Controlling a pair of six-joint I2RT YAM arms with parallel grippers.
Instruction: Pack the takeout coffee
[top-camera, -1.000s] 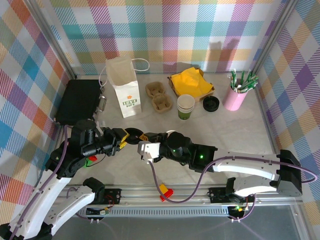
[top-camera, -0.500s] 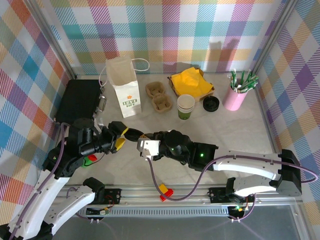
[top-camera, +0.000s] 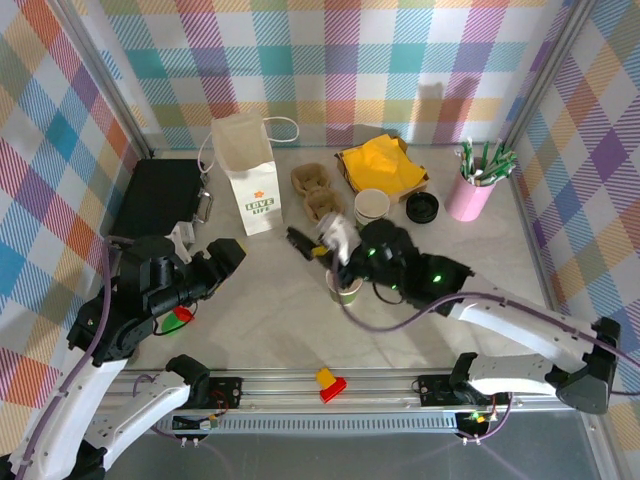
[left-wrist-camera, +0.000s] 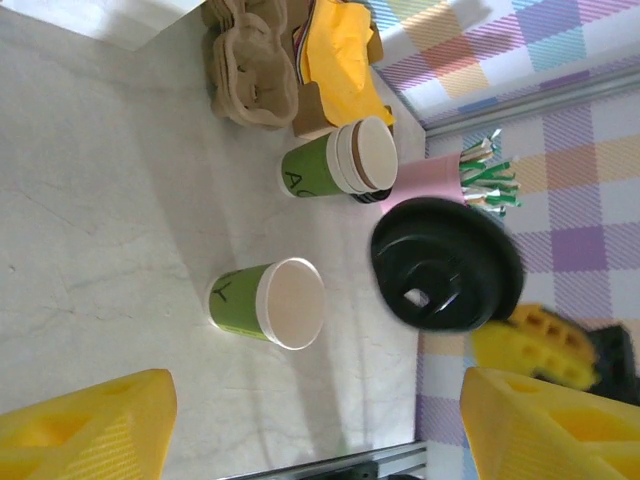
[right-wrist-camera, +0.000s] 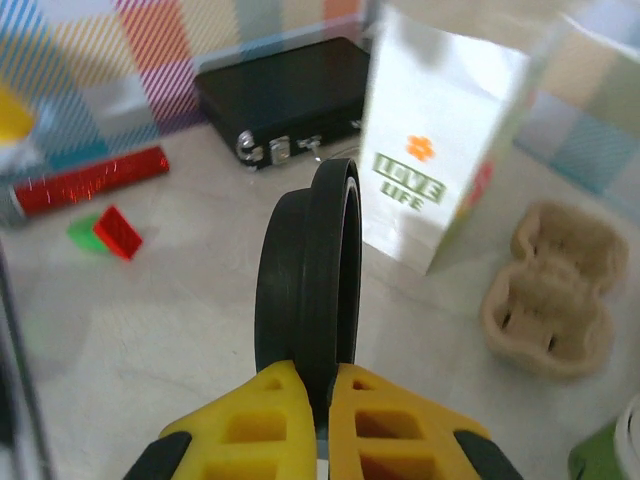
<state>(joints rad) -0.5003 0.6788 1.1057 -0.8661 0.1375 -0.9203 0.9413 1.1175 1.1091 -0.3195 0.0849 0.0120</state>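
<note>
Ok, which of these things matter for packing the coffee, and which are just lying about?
Job: open green cup, black lid clamped in the right jaws, white paper bag, perhaps the cardboard cup carriers.
Lying about: stack of spare cups, second black lid, pink cup of straws, yellow napkins, black case.

The left arm (top-camera: 100, 340) stands at the lower left of the top view, elbow bent, its end effector (top-camera: 228, 252) pointing right, left of centre. Its yellow fingers (left-wrist-camera: 90, 425) are spread wide, nothing between them. The right arm (top-camera: 520, 320) stretches from the lower right to the centre, where its end effector (top-camera: 312, 248) pinches a black lid (right-wrist-camera: 320, 270) edge-on between its yellow fingers (right-wrist-camera: 250, 425).
</note>
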